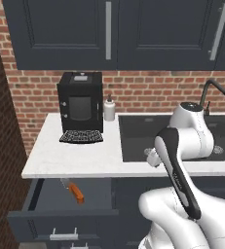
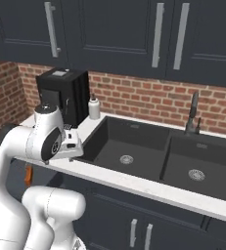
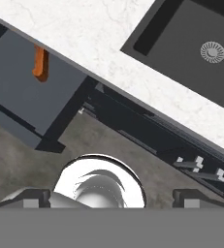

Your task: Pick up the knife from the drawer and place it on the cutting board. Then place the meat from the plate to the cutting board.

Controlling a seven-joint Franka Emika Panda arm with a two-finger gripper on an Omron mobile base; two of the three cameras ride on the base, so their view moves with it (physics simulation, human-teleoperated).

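The drawer [image 1: 46, 197] stands pulled open under the white counter at the lower left. In it lies the knife [image 1: 75, 191], its orange handle toward the front and its short blade toward the counter. The hand view shows the orange handle of the knife [image 3: 40, 63] in the drawer [image 3: 21, 87], half tucked under the counter's edge. My gripper [image 1: 152, 157] hangs over the counter's front edge, to the right of the drawer and well above it. Its fingertips [image 3: 36, 198] stand wide apart with nothing between them. The cutting board, the plate and the meat are out of view.
A black coffee machine [image 1: 81, 104] and a small white bottle [image 1: 109, 108] stand at the back of the counter [image 1: 70, 155]. A dark double sink [image 2: 129, 146] with a faucet [image 2: 192, 114] lies to the right. A brick wall closes the left side.
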